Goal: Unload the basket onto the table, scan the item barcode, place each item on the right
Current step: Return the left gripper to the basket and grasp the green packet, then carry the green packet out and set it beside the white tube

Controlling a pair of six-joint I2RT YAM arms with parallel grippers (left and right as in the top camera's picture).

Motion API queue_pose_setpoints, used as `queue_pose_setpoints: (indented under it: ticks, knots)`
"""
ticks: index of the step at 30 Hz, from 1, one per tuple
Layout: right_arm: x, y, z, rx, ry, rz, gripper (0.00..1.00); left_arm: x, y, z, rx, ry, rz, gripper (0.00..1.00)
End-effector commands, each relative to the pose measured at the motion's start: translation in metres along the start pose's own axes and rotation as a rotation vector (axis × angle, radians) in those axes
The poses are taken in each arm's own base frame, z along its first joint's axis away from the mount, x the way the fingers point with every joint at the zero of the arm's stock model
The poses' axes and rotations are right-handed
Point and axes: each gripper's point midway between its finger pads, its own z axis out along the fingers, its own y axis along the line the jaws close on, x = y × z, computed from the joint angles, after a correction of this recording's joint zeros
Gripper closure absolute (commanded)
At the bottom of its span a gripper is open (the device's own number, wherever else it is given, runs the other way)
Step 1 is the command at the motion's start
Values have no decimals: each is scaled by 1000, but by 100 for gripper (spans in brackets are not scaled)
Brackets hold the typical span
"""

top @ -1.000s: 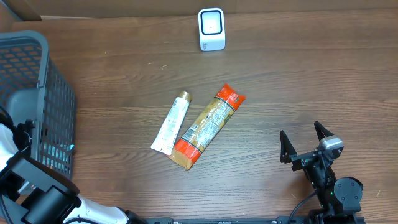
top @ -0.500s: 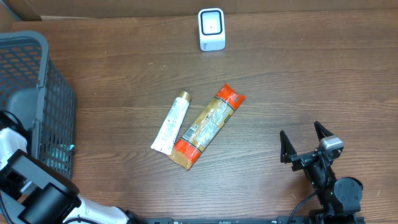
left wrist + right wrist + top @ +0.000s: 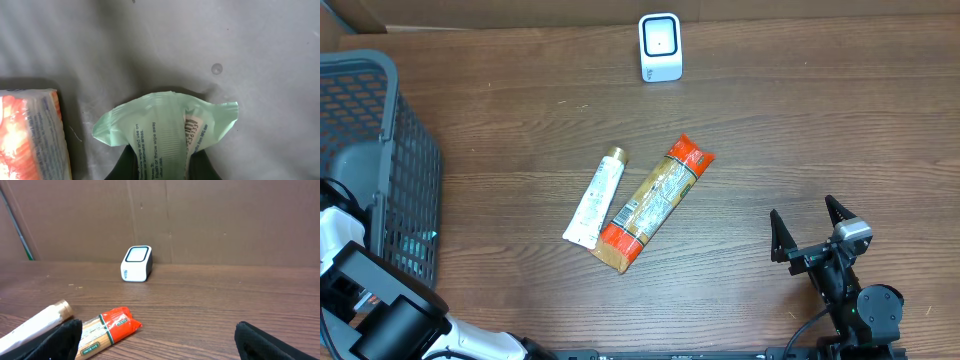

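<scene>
In the basket, the left claw is clamped on a green packet, barcode showing. The scanner stands well off to its right across the worktop; the right claw is empty, jaws apart

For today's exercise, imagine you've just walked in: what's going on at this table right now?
The left gripper is down inside the grey basket, shut on a green packet whose barcode shows to the wrist camera. A box lies beside it. The right gripper hangs open over the table, holding nothing. A tube and an orange packet lie mid-table. Nothing is at the scanner yet.
</scene>
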Motion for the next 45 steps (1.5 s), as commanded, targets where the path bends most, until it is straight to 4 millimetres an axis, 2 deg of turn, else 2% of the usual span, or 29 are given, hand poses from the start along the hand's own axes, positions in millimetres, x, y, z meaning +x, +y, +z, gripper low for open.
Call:
queue_pose_setpoints:
  ticks: [1, 6, 9, 13, 16, 18, 21, 22, 24, 28, 30, 32, 34, 35, 37, 40, 45]
  knots:
    - [2, 1, 0, -3, -3, 3, 0, 2, 0, 5, 6, 21, -2, 96]
    - [2, 1, 0, -3, -3, 3, 0, -28, -7, -21, 16, -33, 51, 96]
    - [2, 1, 0, -3, -3, 3, 0, -56, -10, -47, 8, -95, 60, 96]
    - [2, 1, 0, -3, -3, 3, 0, -89, -4, -81, -59, -185, 111, 96]
    - [2, 1, 0, -3, -3, 3, 0, -107, 4, -103, -121, -236, 148, 96]
    - [2, 1, 0, -4, -3, 3, 0, -116, 2, -121, -114, -262, 140, 96]
    - [2, 1, 0, -3, -3, 3, 0, -123, -27, -148, 53, -287, 123, 96]
    - [2, 1, 0, -3, -3, 3, 0, -123, -47, -168, 173, -292, 121, 96]
    - [2, 1, 0, -3, -3, 3, 0, -122, -65, -191, 286, -303, 118, 96]
    - [2, 1, 0, -3, -3, 3, 0, -118, -96, -258, 503, -368, 114, 96]
    - [2, 1, 0, -4, -3, 3, 0, -110, -110, -293, 597, -401, 135, 96]
    - [2, 1, 0, -3, -3, 3, 0, -92, -127, -330, 717, -421, 196, 96]
    - [2, 1, 0, -3, -3, 3, 0, -67, -145, -363, 839, -421, 274, 96]
    - [2, 1, 0, -3, -3, 3, 0, -47, -154, -380, 897, -418, 354, 96]
    - [2, 1, 0, -3, -3, 3, 0, -14, -167, -395, 935, -405, 483, 96]
    - [2, 1, 0, -3, -3, 3, 0, 31, -184, -394, 913, -357, 650, 96]
    - [2, 1, 0, -3, -3, 3, 0, 98, -212, -349, 749, -203, 872, 96]
